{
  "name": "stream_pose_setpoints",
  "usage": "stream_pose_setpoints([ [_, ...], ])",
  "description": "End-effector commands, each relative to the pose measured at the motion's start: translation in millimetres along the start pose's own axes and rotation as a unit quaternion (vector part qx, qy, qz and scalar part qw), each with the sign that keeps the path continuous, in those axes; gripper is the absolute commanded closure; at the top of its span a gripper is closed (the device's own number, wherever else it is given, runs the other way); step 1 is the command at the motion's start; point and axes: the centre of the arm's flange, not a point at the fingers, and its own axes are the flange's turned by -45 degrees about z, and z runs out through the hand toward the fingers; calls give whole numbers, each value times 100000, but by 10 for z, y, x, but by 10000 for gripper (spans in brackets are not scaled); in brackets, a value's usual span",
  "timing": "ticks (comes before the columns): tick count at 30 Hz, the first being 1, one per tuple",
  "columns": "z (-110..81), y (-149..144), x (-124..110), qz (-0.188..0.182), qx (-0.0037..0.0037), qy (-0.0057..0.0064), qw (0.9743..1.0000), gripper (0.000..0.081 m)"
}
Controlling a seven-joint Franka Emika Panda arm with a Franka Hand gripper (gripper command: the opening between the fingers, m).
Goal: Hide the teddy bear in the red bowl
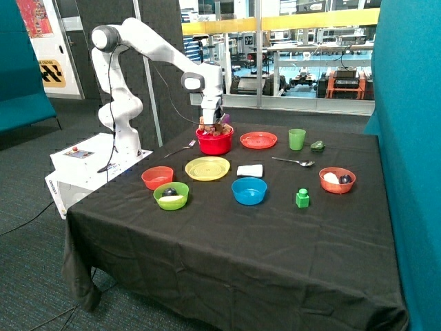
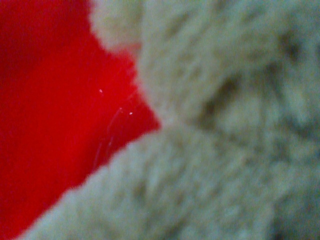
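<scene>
Black-clothed table (image 1: pixel 227 234), teddy bear (image 1: pixel 216 128) in red bowl (image 1: pixel 214 143), directly under gripper (image 1: pixel 212 118)

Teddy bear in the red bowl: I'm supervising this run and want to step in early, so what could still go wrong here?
1. The teddy bear still pokes above the rim of the red bowl, so it may stay visible rather than hidden.
2. The pincer sits right on the plush; lifting away could drag the toy back out.
3. Pressing down further could tip or slide the bowl toward the fork.
</scene>
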Motion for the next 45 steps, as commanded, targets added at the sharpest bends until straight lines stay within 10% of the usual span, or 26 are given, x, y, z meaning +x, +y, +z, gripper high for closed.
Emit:
stream_pose_setpoints([
  [1,216,49,-7,370,-217,56,99999,808],
  [11,281,72,-22,192,-217,56,100000,801],
  [15,254,50,9,-1206,-218,53,99992,467],
  [19,251,33,9,-1851,-218,52,99983,324],
  [45,284,5,15,-3659,-219,48,99933,7],
])
